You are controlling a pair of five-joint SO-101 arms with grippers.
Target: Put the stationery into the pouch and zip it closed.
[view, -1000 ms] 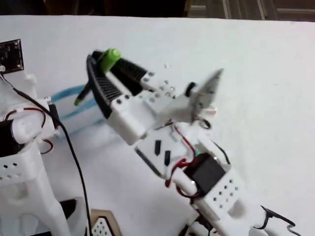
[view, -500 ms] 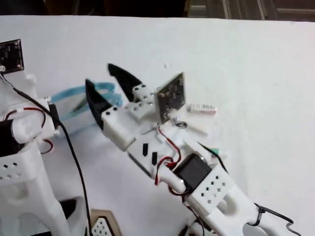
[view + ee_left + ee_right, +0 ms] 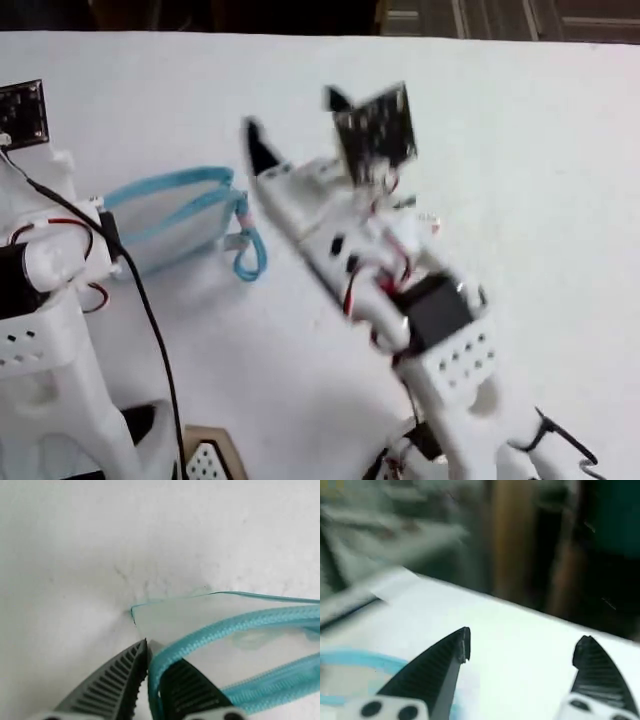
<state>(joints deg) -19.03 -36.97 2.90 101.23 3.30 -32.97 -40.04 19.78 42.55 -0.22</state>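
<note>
Pouch (image 3: 165, 225) is held up over the white tabletop (image 3: 520, 130), clear plastic with a blue zipper edge whose two bands stand apart. Its blue loop (image 3: 248, 262) trails from the end nearer my right arm. My left hand (image 3: 148, 650) is pinched tight on the pouch's corner, with both fingers closed over the blue zipper band there. My right hand (image 3: 292, 115) hangs above the tabletop just past the looped end, its fingers spread wide with nothing between them. From that wrist, the pouch's blue edge sits beside one finger (image 3: 440, 665).
</note>
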